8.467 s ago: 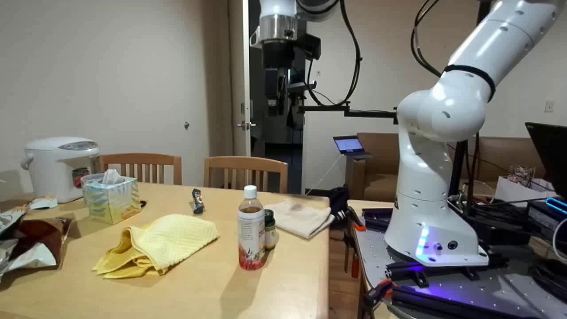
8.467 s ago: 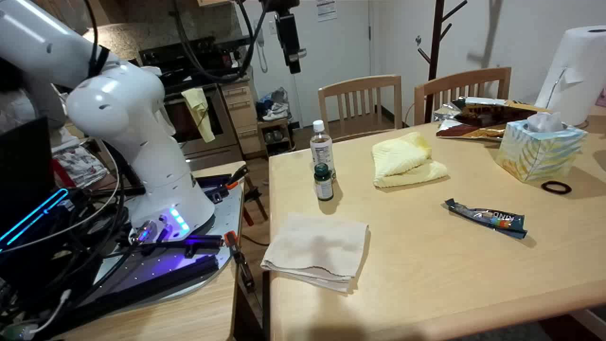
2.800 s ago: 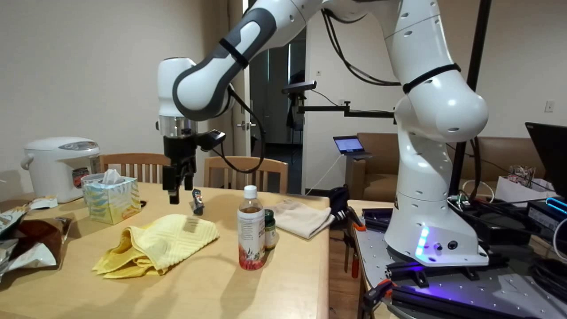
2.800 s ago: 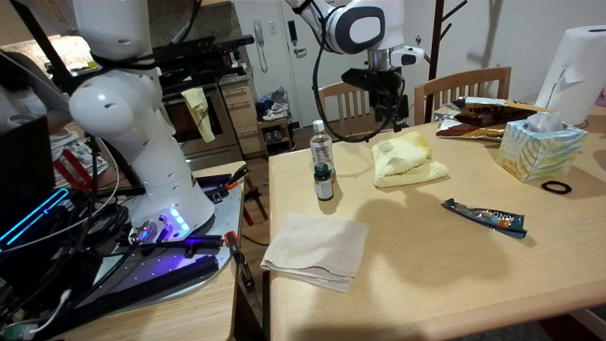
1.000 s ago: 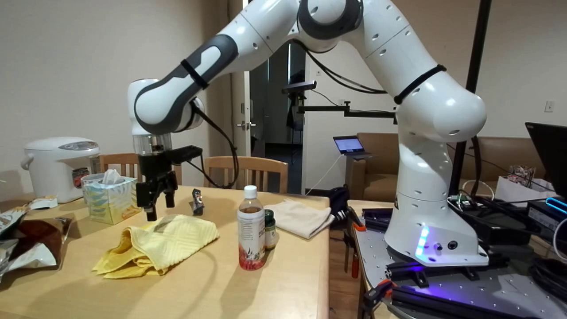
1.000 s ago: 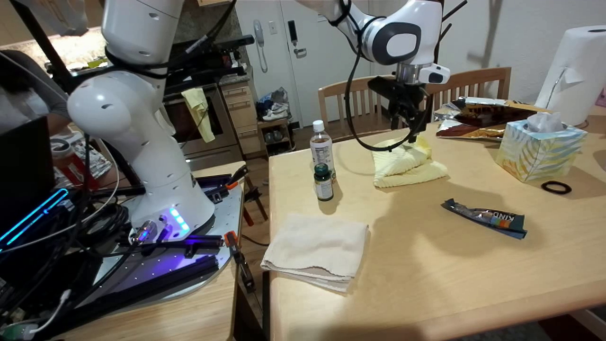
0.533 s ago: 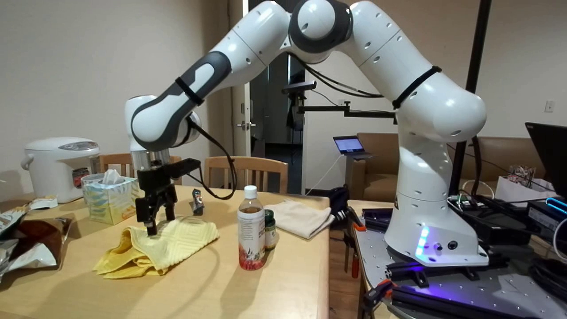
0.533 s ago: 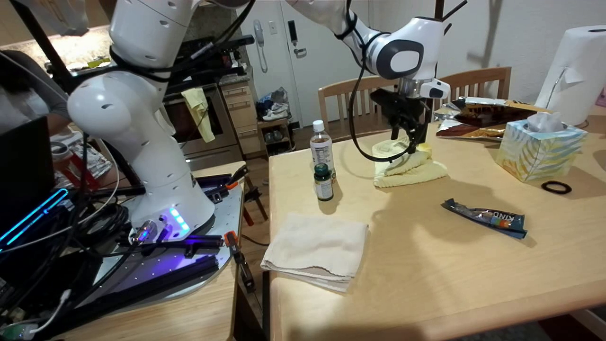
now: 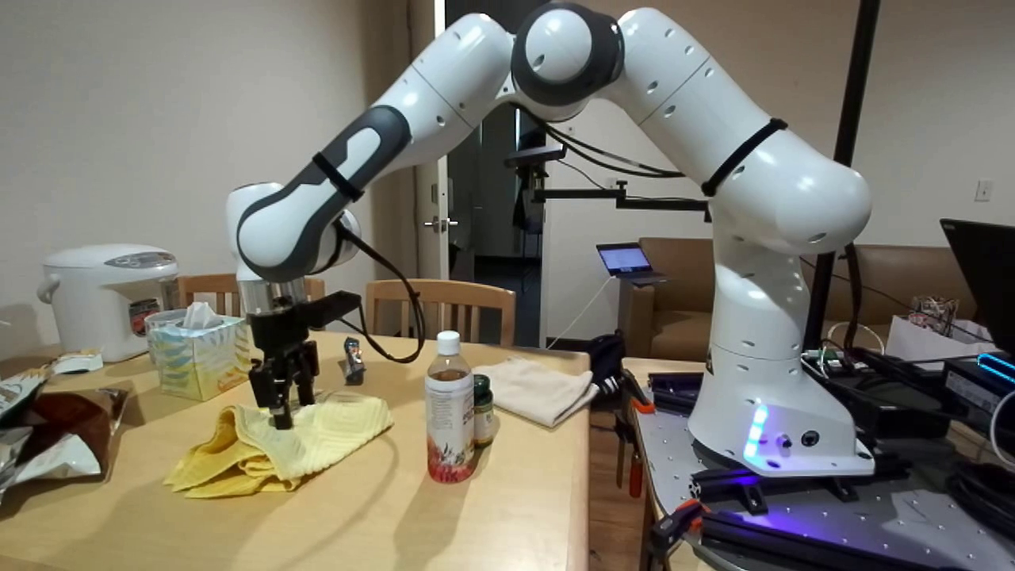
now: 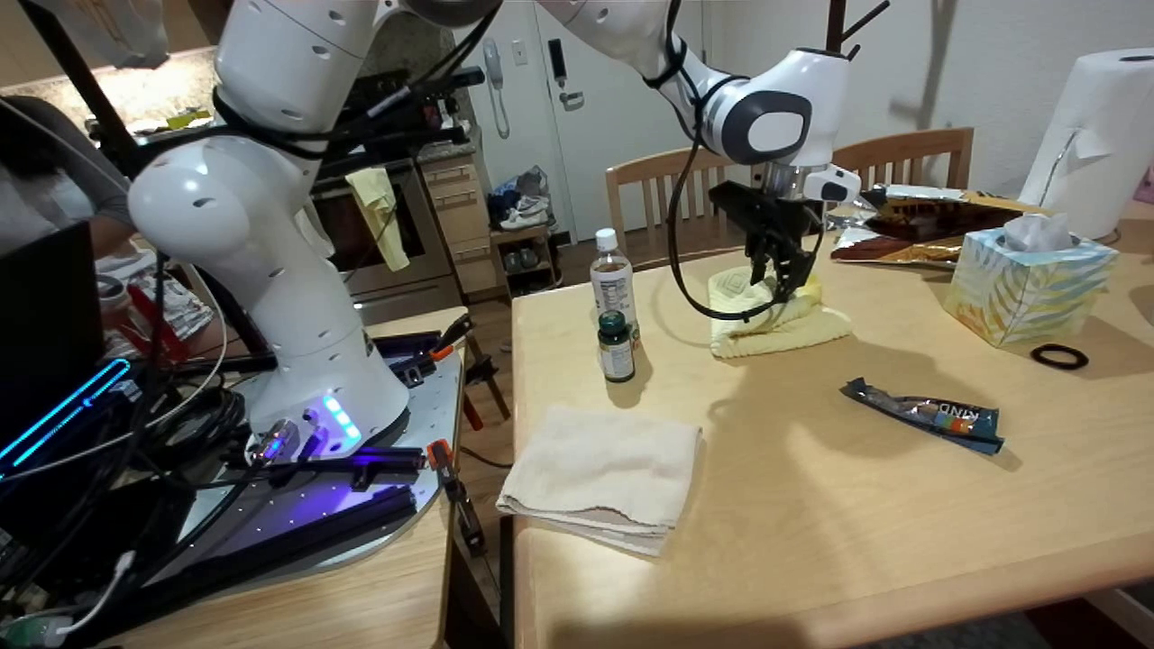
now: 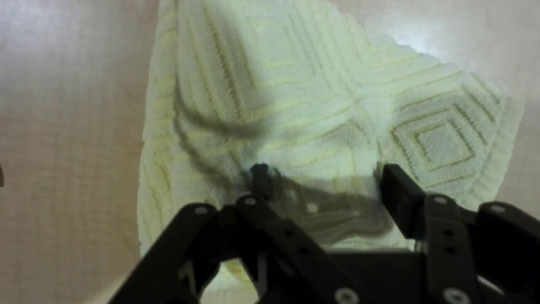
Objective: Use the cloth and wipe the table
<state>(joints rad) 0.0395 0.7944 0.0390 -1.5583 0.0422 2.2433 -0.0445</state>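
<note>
Wood-grain table [image 10: 865, 523] spreads out below the gripper [image 11: 325, 173]. We've got the yellow cloth [image 9: 341, 432] directly under it: folded over, rumpled, edges uneven. We note ribbed texture, nested diamond pattern, soft folds. Black fingers [image 11: 400, 198] partway apart, tips apparently touching the fabric, cloth showing between them.

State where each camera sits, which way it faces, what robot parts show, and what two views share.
An exterior view: beside the table, looking past the drink bottle toward a doorway; arm, base and gripper show.
An exterior view: beside the table, looking past the white cloth toward a door; same parts, the arm's top cut off.
Wrist view: above the gripper, looking down at the yellow cloth; only the gripper shows, entering from the bottom.
Both exterior views share both cloths, drink bottle and tissue box, from opposite sides.
</note>
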